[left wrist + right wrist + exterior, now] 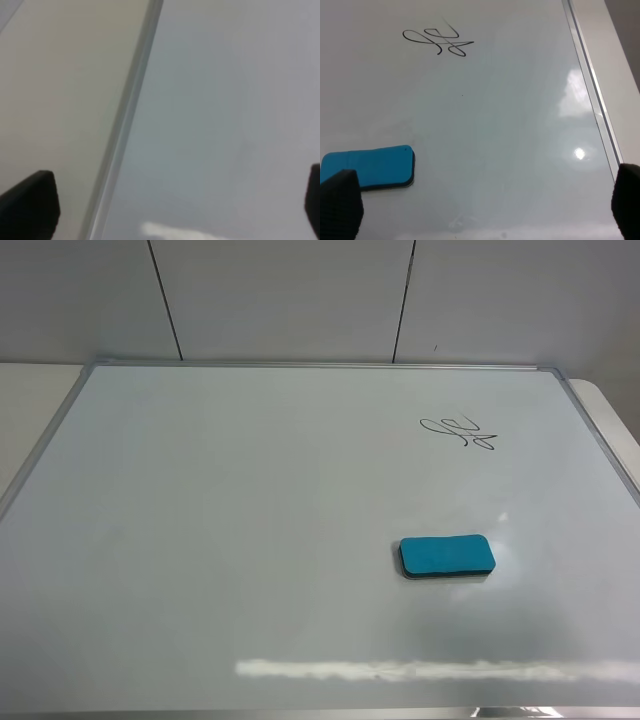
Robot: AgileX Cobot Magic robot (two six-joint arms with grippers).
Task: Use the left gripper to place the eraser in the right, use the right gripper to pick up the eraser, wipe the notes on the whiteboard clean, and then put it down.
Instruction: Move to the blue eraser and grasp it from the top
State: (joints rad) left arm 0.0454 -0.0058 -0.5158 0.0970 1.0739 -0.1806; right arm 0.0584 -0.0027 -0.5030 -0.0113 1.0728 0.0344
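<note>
Now | one eraser (446,556) | one scribble (459,431) | left end effector (172,200) wide | right end effector (483,200) wide

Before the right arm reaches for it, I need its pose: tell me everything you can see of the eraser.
The eraser is a teal oblong pad with rounded corners and a thin dark underside layer. It lies flat, long side crosswise, on the whiteboard, right of centre, nearer the camera than the notes. Nothing grips it.

Teal eraser (446,556) flat on whiteboard (220,520), right side — black loopy notes (460,430) farther back, apart.
</note>
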